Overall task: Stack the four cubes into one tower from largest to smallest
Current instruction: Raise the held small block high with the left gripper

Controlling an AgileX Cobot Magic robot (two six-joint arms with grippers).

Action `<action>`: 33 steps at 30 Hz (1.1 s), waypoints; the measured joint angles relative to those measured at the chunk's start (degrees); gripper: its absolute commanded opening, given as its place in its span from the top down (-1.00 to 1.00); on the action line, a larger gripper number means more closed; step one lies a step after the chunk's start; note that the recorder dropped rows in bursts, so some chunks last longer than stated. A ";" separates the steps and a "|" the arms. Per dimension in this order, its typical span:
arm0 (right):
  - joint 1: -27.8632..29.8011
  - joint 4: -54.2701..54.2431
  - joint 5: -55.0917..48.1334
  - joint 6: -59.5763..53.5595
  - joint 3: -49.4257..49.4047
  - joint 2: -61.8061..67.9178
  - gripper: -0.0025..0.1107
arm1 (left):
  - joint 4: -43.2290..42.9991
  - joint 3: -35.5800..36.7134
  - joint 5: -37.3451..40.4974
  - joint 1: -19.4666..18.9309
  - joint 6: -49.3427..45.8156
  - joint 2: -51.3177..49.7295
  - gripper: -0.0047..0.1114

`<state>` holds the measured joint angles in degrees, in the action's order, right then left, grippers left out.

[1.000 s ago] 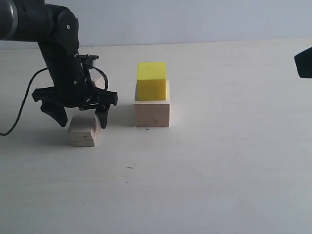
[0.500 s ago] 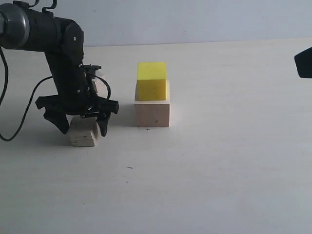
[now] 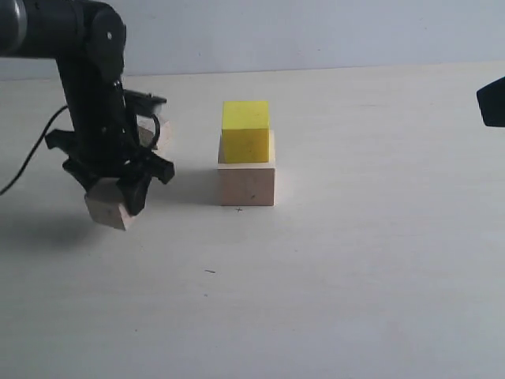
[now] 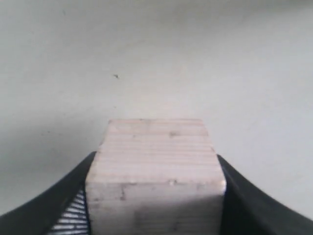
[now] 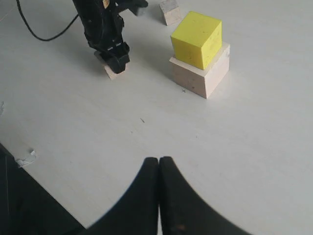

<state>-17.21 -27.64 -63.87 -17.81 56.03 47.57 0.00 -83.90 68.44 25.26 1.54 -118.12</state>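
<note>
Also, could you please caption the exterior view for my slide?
Left gripper holds the grained wood cube beside the yellow cube stacked on the large pale cube.

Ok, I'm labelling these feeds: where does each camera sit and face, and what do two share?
Exterior: raised, off the arms, looking down at yellow cube on large pale cube; left arm shows, jaws clamping grained cube.
Left wrist: on that arm, looking past both jaws at grained cube.
Right wrist: high, over its own shut jaws, facing those two cubes and tiny cube.
Shared: exterior and right wrist both show those cubes and left arm.
</note>
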 measured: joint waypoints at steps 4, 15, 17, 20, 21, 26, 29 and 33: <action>0.00 0.00 0.00 0.00 0.00 0.00 0.96 | -0.56 -7.83 0.94 0.00 -13.39 6.72 0.92; -1.90 0.24 -0.42 0.00 0.00 0.00 0.96 | 6.60 -24.53 1.63 0.00 -13.38 8.61 0.92; -1.90 0.51 -0.42 0.23 0.00 0.00 0.96 | 7.01 -24.53 1.75 0.27 -7.15 8.61 0.92; -1.95 0.73 -0.42 0.37 0.00 0.00 0.96 | 7.01 -24.90 1.75 1.49 -0.73 8.61 0.92; -2.05 0.73 -0.42 0.37 0.00 0.00 0.96 | 7.01 -25.14 1.75 2.24 1.07 8.61 0.92; -2.05 0.73 -0.45 0.48 0.00 0.00 0.96 | 7.01 -26.87 1.75 6.84 7.12 8.61 0.92; -2.05 0.73 -0.66 0.47 0.00 0.00 0.96 | 5.07 -27.50 1.75 9.10 13.10 8.40 0.92; -2.05 0.73 -0.88 0.47 0.00 0.00 0.96 | 2.76 -27.50 1.75 9.88 19.06 8.17 0.92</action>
<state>-19.26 -26.90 -64.74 -17.34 56.03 47.57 2.76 -111.40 70.18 35.14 20.60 -109.96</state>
